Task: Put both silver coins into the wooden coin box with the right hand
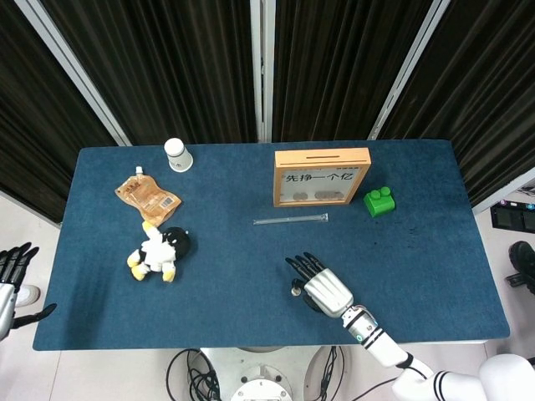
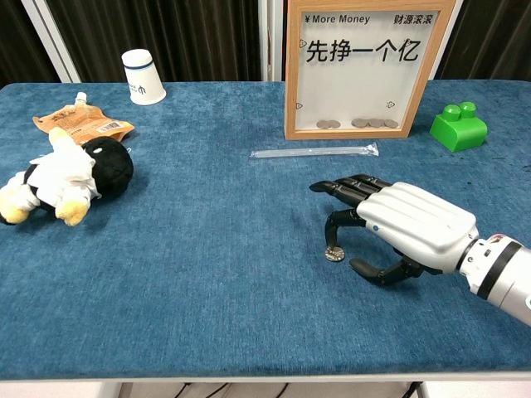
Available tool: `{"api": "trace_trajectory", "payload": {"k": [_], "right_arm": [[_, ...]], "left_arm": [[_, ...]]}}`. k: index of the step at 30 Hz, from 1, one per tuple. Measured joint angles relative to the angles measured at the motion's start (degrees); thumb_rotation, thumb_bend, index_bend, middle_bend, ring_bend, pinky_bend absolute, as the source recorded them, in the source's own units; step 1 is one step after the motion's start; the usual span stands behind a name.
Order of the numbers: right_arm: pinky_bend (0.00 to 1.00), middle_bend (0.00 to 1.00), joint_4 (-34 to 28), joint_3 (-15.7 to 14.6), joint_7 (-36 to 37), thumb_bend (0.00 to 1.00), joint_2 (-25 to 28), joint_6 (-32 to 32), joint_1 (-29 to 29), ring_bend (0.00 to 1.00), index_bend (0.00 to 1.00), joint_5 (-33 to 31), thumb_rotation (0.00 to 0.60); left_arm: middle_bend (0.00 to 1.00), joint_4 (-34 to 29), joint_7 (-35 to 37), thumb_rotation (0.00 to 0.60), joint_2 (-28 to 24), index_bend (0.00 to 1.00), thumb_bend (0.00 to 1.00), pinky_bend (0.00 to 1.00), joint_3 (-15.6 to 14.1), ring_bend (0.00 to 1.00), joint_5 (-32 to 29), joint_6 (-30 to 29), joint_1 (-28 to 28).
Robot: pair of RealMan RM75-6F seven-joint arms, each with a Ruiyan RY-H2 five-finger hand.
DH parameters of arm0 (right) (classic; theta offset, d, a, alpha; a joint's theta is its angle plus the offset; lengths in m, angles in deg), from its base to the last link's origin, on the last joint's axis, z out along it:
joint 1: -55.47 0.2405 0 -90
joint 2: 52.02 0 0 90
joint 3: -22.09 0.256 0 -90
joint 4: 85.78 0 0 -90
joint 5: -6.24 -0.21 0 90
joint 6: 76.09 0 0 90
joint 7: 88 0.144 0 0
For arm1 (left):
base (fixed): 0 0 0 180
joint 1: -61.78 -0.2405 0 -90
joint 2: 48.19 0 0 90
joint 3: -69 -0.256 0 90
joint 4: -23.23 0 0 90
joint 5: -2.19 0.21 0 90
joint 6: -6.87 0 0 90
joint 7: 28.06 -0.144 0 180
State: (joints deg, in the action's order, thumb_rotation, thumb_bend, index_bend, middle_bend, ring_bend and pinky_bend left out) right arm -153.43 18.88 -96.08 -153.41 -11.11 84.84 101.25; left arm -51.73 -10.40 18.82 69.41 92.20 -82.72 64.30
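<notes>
Far left, off the table edge in the head view: the left hand, dark fingers spread apart, nothing in it, only the thumb tip reaching over the blue table. On the cloth, leftmost: a plush toy, black head, white body, yellow feet, lying on its side. Just behind it, touching or nearly so, an orange snack pouch lying flat with its cap pointing away. Further back and slightly right, a white paper cup turned upside down near the far edge. Past the middle, a clear thin tube lying flat, roughly parallel to the table's far edge, just in front of the wooden coin box. Box upright, glass front, printed characters across it, a row of coins resting along the bottom inside; slot visible on its top edge in the head view. Nearer the front edge, one silver coin flat on the cloth, well apart from the box. Over it, the right hand, palm down, silver back up: long fingers stretched forward and close together, one black fingertip bent down onto or just above the coin, thumb curled low beside it; contact too fine to tell, coin not lifted. Only one loose coin visible. Far right, beside the box, a green toy brick.
</notes>
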Motion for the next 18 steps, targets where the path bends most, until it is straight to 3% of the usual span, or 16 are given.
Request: {"api": "trace_trajectory", "payload": {"k": [18], "right_arm": [[0.00, 0.02, 0.29, 0.25, -0.41, 0.33, -0.38, -1.08, 0.41, 0.00, 0.44, -0.79, 0.600]], "left_arm": [[0.01, 1.27, 1.26, 0.600, 0.46, 0.06, 0.09, 0.00, -0.03, 0.00, -0.19, 0.04, -0.09]]}}
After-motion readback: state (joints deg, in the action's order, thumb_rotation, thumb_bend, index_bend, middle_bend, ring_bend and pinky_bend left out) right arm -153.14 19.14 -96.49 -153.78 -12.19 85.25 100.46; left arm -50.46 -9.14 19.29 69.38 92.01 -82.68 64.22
